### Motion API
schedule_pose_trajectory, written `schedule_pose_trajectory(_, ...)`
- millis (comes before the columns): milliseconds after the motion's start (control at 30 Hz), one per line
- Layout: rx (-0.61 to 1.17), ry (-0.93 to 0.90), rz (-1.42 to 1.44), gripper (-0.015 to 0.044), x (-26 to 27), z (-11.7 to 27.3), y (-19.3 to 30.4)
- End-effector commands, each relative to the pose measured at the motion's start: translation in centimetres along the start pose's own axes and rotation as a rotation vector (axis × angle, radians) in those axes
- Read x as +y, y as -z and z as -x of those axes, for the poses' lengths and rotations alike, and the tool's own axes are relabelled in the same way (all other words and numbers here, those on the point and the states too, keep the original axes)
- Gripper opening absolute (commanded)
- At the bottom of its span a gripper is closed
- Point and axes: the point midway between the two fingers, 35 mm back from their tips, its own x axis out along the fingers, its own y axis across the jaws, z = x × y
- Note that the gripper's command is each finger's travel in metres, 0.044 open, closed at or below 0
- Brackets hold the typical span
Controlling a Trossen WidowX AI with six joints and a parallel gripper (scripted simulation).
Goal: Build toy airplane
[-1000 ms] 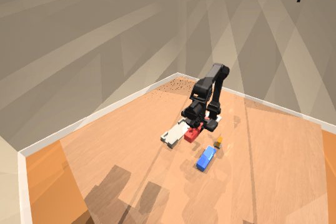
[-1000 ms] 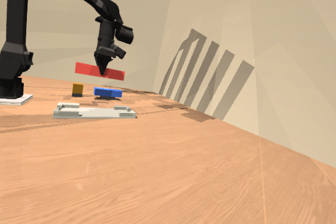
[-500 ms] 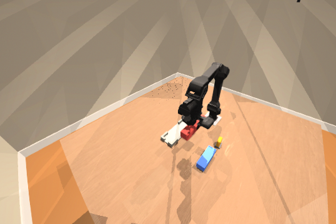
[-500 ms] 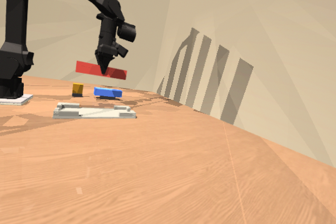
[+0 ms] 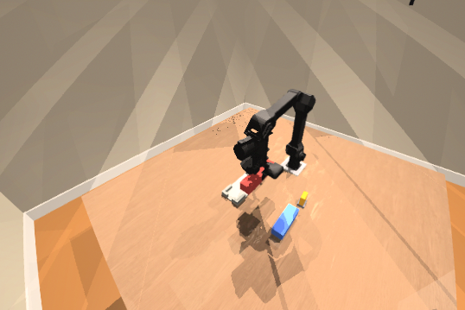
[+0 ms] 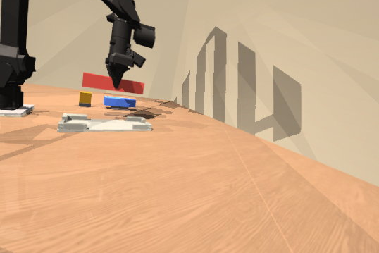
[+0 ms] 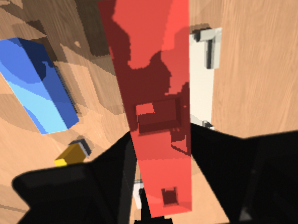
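Observation:
The red fuselage [image 5: 251,183] [image 6: 96,82] [image 7: 155,50] hangs in the air, its two sockets facing up in the wrist view. In the exterior view it slopes down to the right. My gripper [image 6: 117,86] [image 7: 157,127] is shut on its sides near the larger socket. The pale jig [image 5: 229,189] [image 6: 109,125] [image 7: 202,90] lies below the fuselage, partly hidden by it in the wrist view. The blue wing [image 5: 285,221] [image 6: 120,101] [image 7: 37,95] and the yellow tail fin [image 5: 303,198] [image 6: 85,97] [image 7: 72,154] are apart from the fuselage, to its left in the wrist view.
The arm's white base plate [image 5: 297,169] [image 6: 21,111] stands on the wooden surface [image 5: 190,203] [image 6: 158,180], near the jig's far end in the top view. The tail fin is close to one end of the wing. Dark shadows of the arm fall beside the wing.

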Motion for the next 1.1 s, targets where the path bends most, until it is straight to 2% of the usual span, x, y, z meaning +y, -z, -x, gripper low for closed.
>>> schedule_pose_trajectory(0, 0.002, -0.004, 0.003, 0.0, -1.2, -0.7, 0.1)
schedule_pose_trajectory(900, 0.004, 0.003, 0.006, 0.0, -8.6, -4.0, 2.1)
schedule_pose_trajectory(1067, 0.004, 0.003, 0.006, 0.0131, -8.6, -4.0, 2.1)
